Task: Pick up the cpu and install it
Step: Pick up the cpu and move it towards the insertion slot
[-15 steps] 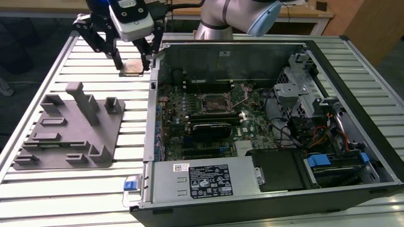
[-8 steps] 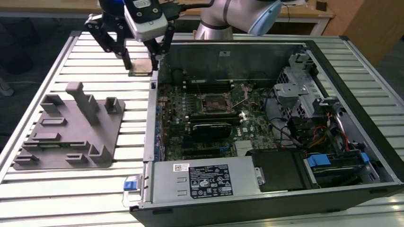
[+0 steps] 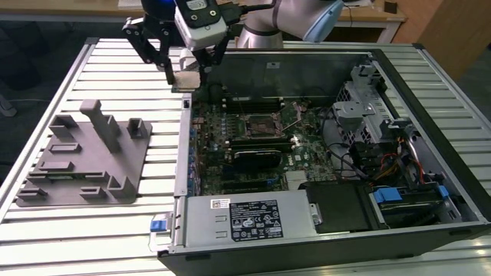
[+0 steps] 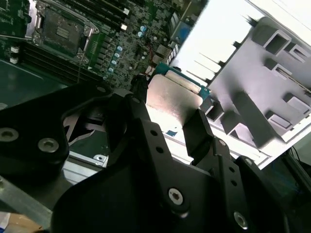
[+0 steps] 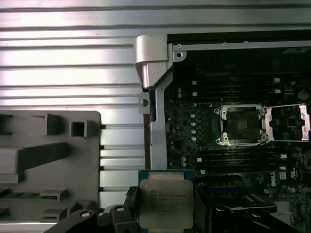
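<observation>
— Has it got hold of anything?

— Yes. The gripper point(image 5: 166, 213) is clamped on the cpu point(image 5: 166, 203), with a black finger point(image 4: 199, 128) pressed against each of two opposite edges. The chip sits flat between them, silver face towards the first wrist camera, and it's lifted clear of everything.

— And what's under it?

— It hangs about over the side wall of the open computer case point(image 3: 181, 144), near the far corner. That's just past the grey fixture tray point(image 3: 77, 167), which lies on the slatted table point(image 3: 115, 230) on the exterior view's left.

— So where's the spot it belongs?

— Further in. The socket point(image 5: 243, 125) sits out on the motherboard point(image 3: 230, 155), well apart from the chip. In the exterior view it lies to the right of the held cpu and nearer the camera, roughly mid-board.

— Is it ready for the chip?

— Looks so to me. The socket's metal frame is bare and dark in the middle, and its cover plate point(image 5: 287, 121) is swung open to the side away from the chip. The chip's edges run about square with the socket's, so I'd say sideways travel is the gap that matters, not turning.
</observation>
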Controlling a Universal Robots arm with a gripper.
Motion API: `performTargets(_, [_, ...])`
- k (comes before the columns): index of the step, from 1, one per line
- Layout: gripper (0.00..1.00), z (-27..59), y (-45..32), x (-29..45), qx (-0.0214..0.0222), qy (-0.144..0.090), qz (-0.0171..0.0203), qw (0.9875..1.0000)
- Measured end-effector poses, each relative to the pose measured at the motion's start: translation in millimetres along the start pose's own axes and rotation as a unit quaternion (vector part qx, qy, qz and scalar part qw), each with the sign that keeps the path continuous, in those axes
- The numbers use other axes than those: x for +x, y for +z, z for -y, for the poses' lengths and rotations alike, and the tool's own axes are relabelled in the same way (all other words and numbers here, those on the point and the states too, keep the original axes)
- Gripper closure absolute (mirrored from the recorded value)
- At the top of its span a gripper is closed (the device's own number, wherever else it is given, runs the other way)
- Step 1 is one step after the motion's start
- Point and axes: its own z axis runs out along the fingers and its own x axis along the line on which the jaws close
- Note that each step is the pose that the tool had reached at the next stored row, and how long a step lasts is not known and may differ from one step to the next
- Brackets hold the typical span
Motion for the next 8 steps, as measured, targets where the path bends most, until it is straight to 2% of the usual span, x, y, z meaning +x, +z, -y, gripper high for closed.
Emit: performTargets(8, [0.46,-1.0,0.0,-21.7,0.0,0.0,0.0,1.0])
